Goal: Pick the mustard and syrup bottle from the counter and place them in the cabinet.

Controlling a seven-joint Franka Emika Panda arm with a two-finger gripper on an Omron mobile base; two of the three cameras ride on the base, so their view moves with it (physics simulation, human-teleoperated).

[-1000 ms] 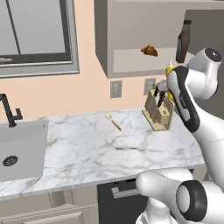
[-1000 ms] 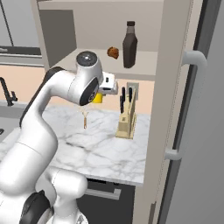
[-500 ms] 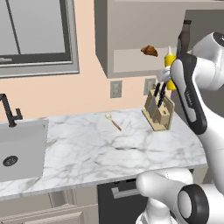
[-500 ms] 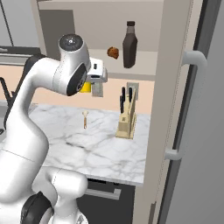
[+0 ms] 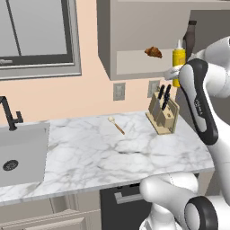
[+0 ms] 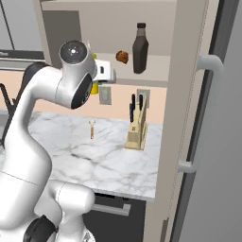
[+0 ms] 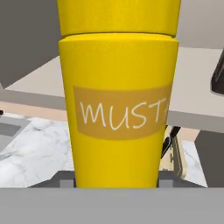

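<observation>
One tool (image 5: 176, 72) clamped on mustard (image 5: 179, 60) at cabinet (image 5: 134, 36) front; croissant (image 5: 153, 52), syrup bottle (image 6: 140, 41) on shelf, knife block (image 5: 163, 112) below

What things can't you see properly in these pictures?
- Gripper: hand view, the mustard stands in front of the fingertips, so how they clamp it is hidden.
- Mustard label: hand view, the word runs round the bottle's side after "MUST".
- Mustard: right base view, mostly behind the arm.
- Syrup bottle: left base view, its lower part is behind the arm; the label can't be read.
- Cabinet: both base views, top cut off by the edge.
</observation>
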